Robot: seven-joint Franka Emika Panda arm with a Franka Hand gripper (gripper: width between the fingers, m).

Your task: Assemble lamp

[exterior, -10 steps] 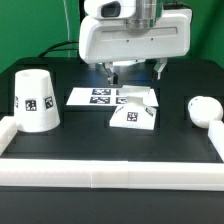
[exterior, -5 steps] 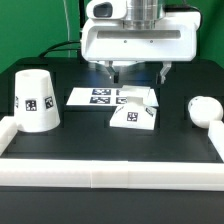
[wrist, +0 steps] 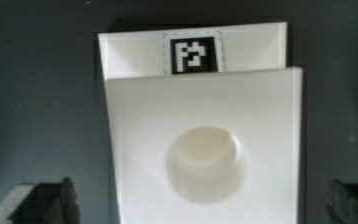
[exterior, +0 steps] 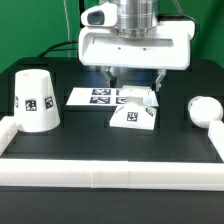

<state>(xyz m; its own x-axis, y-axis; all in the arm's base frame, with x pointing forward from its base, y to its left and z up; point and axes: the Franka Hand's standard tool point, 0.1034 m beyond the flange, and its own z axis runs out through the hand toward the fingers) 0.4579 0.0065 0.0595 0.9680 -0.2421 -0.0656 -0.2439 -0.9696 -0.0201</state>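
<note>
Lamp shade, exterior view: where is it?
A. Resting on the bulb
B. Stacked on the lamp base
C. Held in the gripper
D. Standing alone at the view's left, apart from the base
D: the lamp shade stands wide end down on the black table at the exterior view's left, with bare table between it and the lamp base.

The black table [exterior: 100,150] carries four white things, with white rails [exterior: 110,172] edging it on the near side and up both ends. At the exterior view's left the lamp shade [exterior: 34,98] stands upright with its wide mouth down and a tag facing out. Farther back, near the middle, the marker board [exterior: 98,97] lies flat. The square lamp base [exterior: 135,113] sits just near of the board's right end. The bulb [exterior: 205,109] rests well apart at the exterior view's right, against the rail.
</note>
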